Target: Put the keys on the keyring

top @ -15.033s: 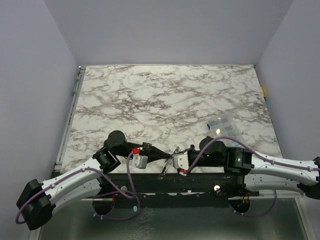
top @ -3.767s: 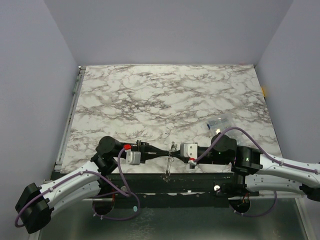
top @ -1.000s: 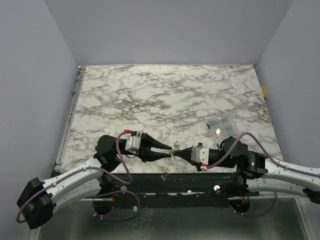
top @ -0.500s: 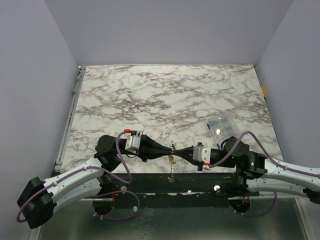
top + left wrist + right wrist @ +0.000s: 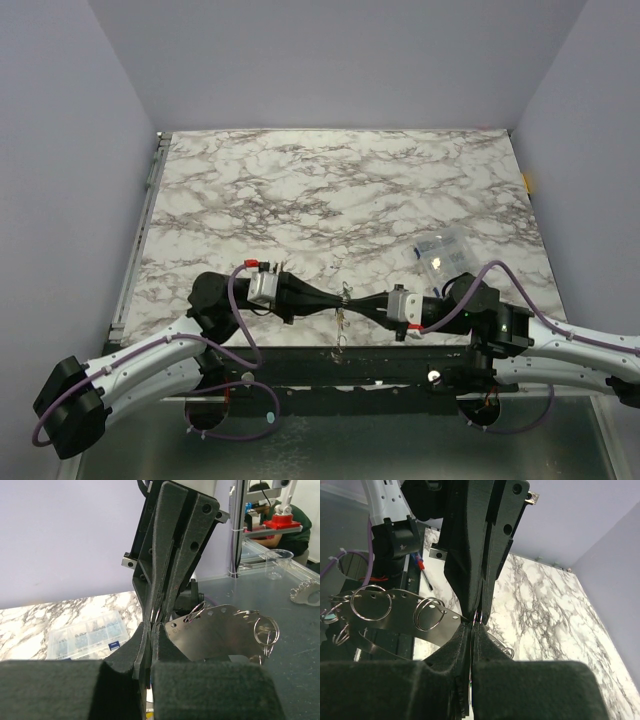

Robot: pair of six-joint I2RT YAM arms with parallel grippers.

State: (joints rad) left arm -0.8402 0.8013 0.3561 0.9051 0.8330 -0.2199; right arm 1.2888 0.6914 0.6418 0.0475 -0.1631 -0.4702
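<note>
Meeting tip to tip over the marble table's (image 5: pixel 330 190) near edge, the left gripper (image 5: pixel 335 298) and right gripper (image 5: pixel 352 299) — well apart from the clear box (image 5: pixel 440 250) — were both clenched on the keyring (image 5: pixel 215 637), a flat grey piece dangling between them. No keys could be made out. A loosened pinch risked dropping it off the edge.

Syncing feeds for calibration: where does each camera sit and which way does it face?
Top external: above, behind the robot, looking down on the table; both arms show.
Left wrist: on left arm, faces the right hand; own fingers below.
Right wrist: on right arm, faces the left hand; own fingers below.
Shared: both wrist views show the keyring.
</note>
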